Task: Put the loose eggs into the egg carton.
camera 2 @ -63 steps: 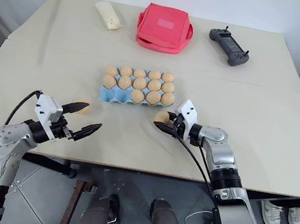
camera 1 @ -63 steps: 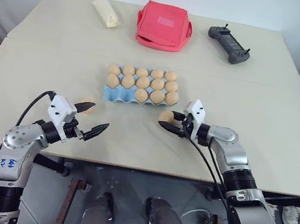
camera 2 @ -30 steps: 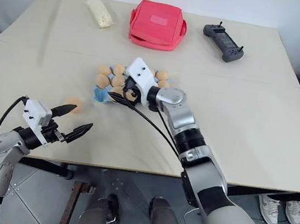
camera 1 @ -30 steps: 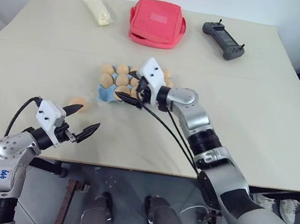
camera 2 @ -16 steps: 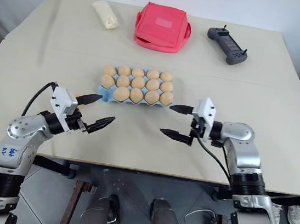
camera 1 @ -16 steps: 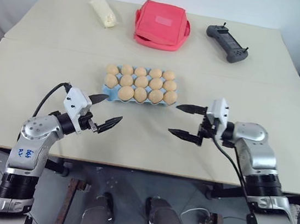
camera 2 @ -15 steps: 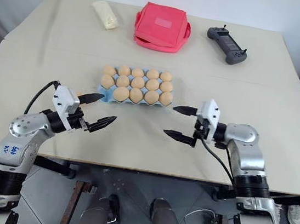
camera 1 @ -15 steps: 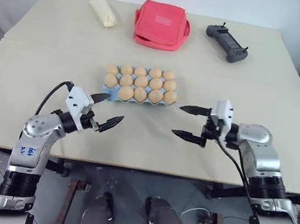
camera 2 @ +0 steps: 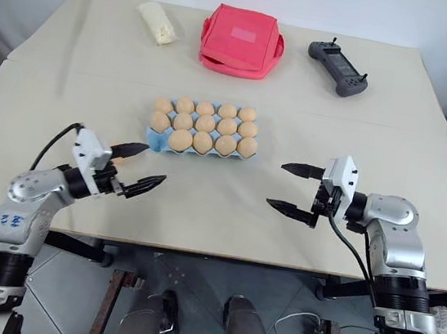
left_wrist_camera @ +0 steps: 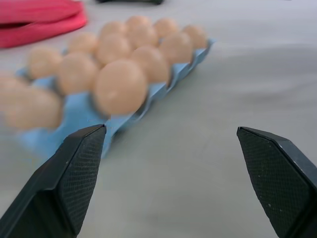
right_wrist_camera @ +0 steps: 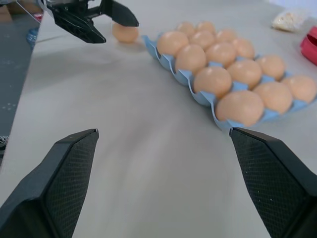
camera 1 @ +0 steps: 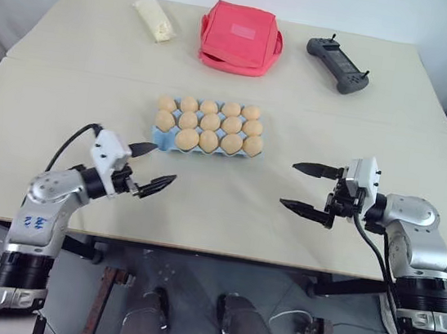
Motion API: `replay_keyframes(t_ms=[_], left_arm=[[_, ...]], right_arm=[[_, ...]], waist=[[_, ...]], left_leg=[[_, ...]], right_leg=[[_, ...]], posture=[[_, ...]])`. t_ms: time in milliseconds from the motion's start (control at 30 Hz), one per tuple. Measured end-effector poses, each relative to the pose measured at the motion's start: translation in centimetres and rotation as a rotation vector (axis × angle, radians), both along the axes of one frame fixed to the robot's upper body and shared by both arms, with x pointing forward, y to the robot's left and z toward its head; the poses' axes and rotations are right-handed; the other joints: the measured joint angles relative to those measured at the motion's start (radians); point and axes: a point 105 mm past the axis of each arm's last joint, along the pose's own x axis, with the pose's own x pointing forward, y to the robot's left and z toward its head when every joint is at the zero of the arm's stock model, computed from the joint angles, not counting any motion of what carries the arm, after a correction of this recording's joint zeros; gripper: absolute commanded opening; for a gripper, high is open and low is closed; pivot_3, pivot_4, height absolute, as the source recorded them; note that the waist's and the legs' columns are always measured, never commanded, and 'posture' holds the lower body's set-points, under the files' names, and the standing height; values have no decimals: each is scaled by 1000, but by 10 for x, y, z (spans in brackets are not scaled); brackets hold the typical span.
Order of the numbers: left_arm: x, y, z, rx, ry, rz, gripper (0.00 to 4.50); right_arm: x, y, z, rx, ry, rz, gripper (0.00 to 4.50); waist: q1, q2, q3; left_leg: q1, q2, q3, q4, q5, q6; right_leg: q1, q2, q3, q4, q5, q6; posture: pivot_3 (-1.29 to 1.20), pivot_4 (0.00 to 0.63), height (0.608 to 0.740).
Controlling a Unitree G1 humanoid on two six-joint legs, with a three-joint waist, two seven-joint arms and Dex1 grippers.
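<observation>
**One egg out, one cup bare**

The egg carton (camera 1: 160, 136) lies at the middle of the desk (camera 1: 201, 213). Fourteen of its cups are filled. The cup at its 7 o'clock corner, nearest the left arm, is bare blue. The one loose egg (right_wrist_camera: 125, 32) rests on the desk at about 8 o'clock from the carton, just past that corner and close behind the left end effector (camera 1: 166, 163). In the head views it is mostly hidden by that arm's wrist block.

The left end effector hovers low at 7 o'clock from the carton, fingers spread wide and empty, aimed toward the carton's near edge. It looks placed to take the egg beside it, since that arm has the shortest path from the egg to the bare cup.

The right end effector (camera 1: 287, 184) hangs at 4 o'clock, well apart from the carton, fingers also wide apart and holding nothing. It points across the desk toward the left arm and leaves the carton's front unobstructed.

A red pouch (camera 1: 240, 37) sits at 12 o'clock and takes no part in the task.
</observation>
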Motion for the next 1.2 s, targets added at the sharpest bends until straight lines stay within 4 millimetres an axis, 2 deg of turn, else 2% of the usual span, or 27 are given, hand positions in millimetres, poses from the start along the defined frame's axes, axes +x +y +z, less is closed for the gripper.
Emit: replay_keyframes(t_ms=[100, 333, 400, 433, 467, 633, 767, 867, 933, 1133, 1200], left_arm=[[-11, 23, 3, 2, -30, 106, 4500], [-47, 79, -9, -23, 1, 360, 4500], [-52, 87, -14, -50, 15, 409, 4500], [-55, 89, -18, -60, 24, 427, 4500], [-56, 90, -21, -68, 31, 439, 4500], [-43, 90, -14, -94, -5, 448, 4500], [-12, 68, -7, -112, -25, 362, 4500], [8, 54, -7, -105, -19, 314, 4500], [20, 46, -6, -101, -24, 289, 4500], [43, 40, -15, -85, 12, 278, 4500], [46, 38, -21, -82, 33, 269, 4113]], right_arm=[[-2, 6, 0, 11, -7, 25, 4446], [-8, 25, -1, 27, -10, 104, 4446], [-9, 27, -1, 32, -11, 113, 4446], [-9, 28, 0, 36, -13, 116, 4446], [-10, 30, 1, 42, -19, 123, 4446], [-11, 34, 4, 52, -33, 133, 4446], [-11, 35, 5, 52, -38, 136, 4446], [-11, 38, 5, 50, -34, 139, 4446], [-11, 39, 4, 50, -25, 140, 4446], [-14, 45, 6, 58, -37, 142, 4446], [-14, 45, 5, 61, -31, 134, 4500]], waist=[[1, 0, 0], [-1, 0, 0], [0, 0, 0], [1, 0, 0], [2, 0, 0], [4, 0, 0], [9, 0, 0], [11, 0, 0], [11, 0, 0], [18, 0, 0], [22, 0, 0]], left_leg=[[0, 1, -2, 0, -1, -1], [0, 0, -5, -1, -2, 0], [0, -2, -6, -2, -2, 0], [0, -3, -7, -2, -2, 1], [0, -3, -7, -2, -2, 1], [0, -6, -7, -2, -3, 2], [0, -7, -7, -2, -2, 3], [0, -6, -6, -2, -2, 4], [0, -5, -5, -3, -2, 4], [0, -3, -5, -3, -1, 2], [0, -3, -5, -2, -1, 2]], right_leg=[[2, -2, 0, -1, 0, 0], [5, -7, -1, -3, -2, -5], [5, -9, -2, -4, -4, -8], [6, -10, -3, -5, -10, -19], [7, -11, -3, -6, -10, -19], [9, -14, -5, -7, -10, -18], [9, -14, -6, -7, -9, -17], [8, -11, -8, -7, 0, 0], [7, -10, -11, -7, 0, 0], [6, -6, -11, -7, 0, 0], [6, -6, -11, -6, 0, 0]], posture=[[0, 150, 740], [0, 150, 740], [0, 150, 740], [0, 150, 740], [0, 150, 740], [0, 150, 740], [0, 150, 740], [0, 150, 740], [0, 150, 740], [0, 150, 740], [0, 150, 740]])
